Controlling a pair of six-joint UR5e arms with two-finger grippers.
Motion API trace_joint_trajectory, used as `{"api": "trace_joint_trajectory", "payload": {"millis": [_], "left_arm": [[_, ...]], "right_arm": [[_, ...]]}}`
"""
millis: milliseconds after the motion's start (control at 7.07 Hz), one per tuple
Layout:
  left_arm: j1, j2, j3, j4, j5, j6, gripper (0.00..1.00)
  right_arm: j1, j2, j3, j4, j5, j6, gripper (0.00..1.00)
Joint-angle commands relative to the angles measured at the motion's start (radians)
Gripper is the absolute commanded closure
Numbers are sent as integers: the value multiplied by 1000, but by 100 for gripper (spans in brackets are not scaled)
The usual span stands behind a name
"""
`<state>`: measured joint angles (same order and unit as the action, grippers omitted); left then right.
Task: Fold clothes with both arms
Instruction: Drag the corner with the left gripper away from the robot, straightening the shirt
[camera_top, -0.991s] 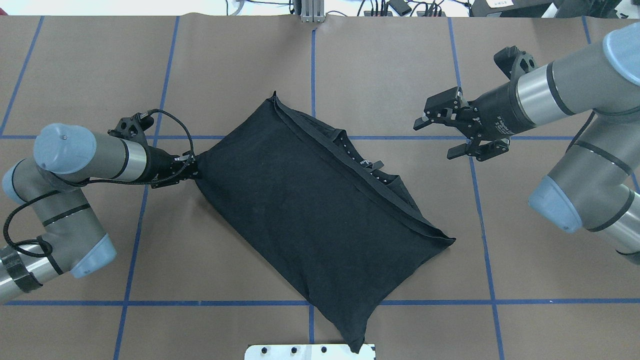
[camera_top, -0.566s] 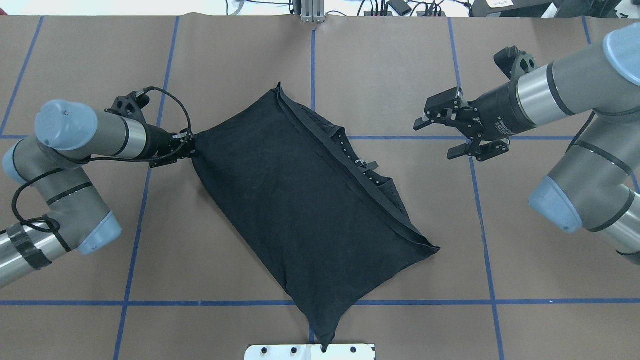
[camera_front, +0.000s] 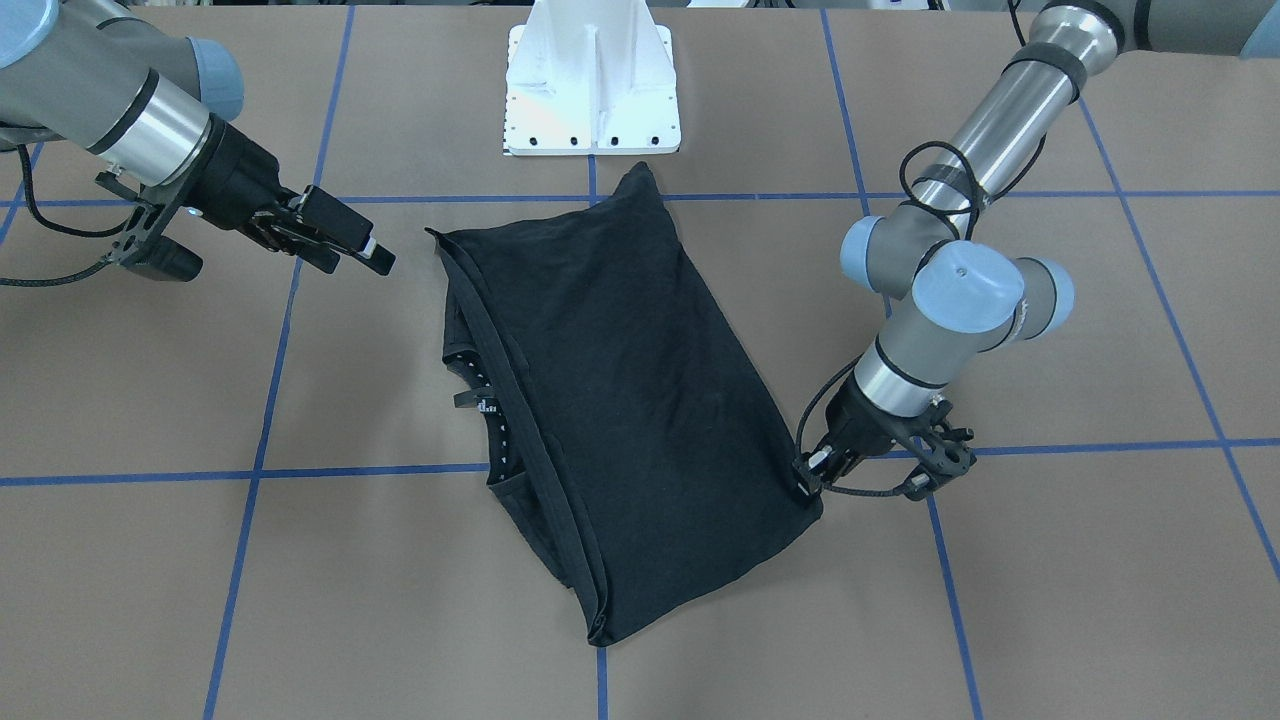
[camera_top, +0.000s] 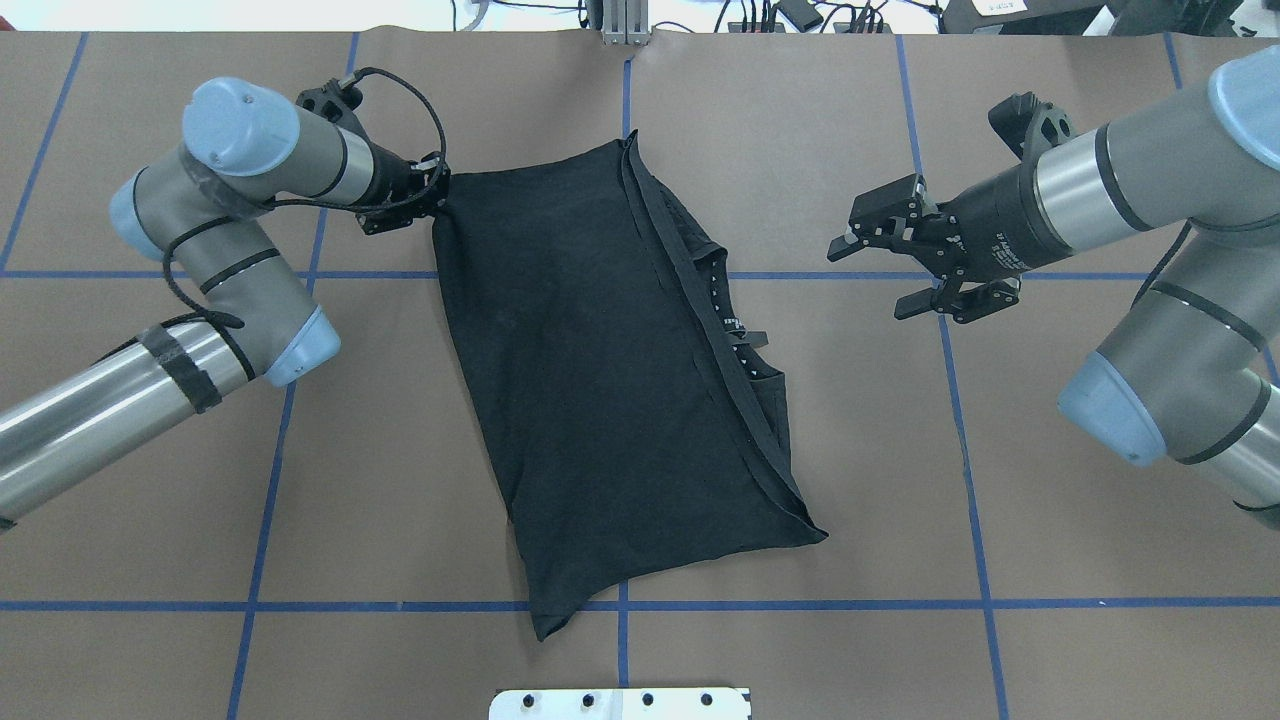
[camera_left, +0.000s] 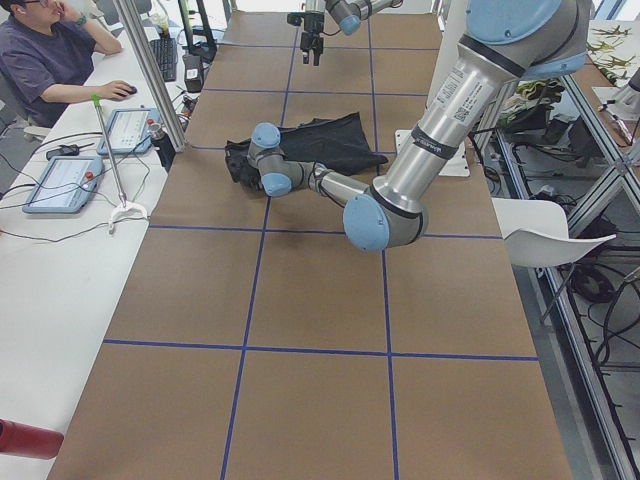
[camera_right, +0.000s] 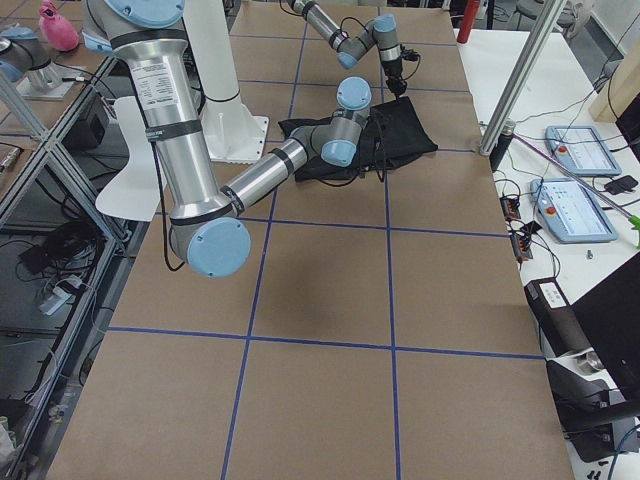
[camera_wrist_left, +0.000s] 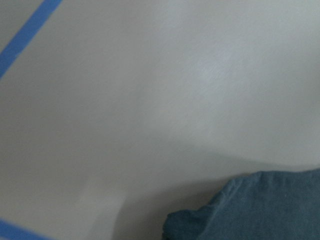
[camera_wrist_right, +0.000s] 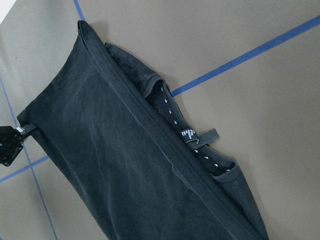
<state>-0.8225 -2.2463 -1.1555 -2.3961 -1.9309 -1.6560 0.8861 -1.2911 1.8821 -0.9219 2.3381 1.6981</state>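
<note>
Left tool pinches the shirt by a corner; right tool gapes wide, well apart from the collar edge, counter between.

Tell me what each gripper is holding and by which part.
The left gripper is shut on a corner of the folded black T-shirt. The right gripper is open and holds nothing.

Brown bench, blue tape grid. White pedestal base. Seated operator by side-desk pendants.
</note>
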Motion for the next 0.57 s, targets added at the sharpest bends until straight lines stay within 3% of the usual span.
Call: {"api": "trace_joint_trajectory", "payload": {"millis": [0,425], "left_arm": [[-6,-131,129,-1,62,-1,100],[-3,-228,222,-18,107,-1,100]], "right_arm": [[1,-1,0,0,1,0,0],[2,-7,0,0,10,0,0]]}}
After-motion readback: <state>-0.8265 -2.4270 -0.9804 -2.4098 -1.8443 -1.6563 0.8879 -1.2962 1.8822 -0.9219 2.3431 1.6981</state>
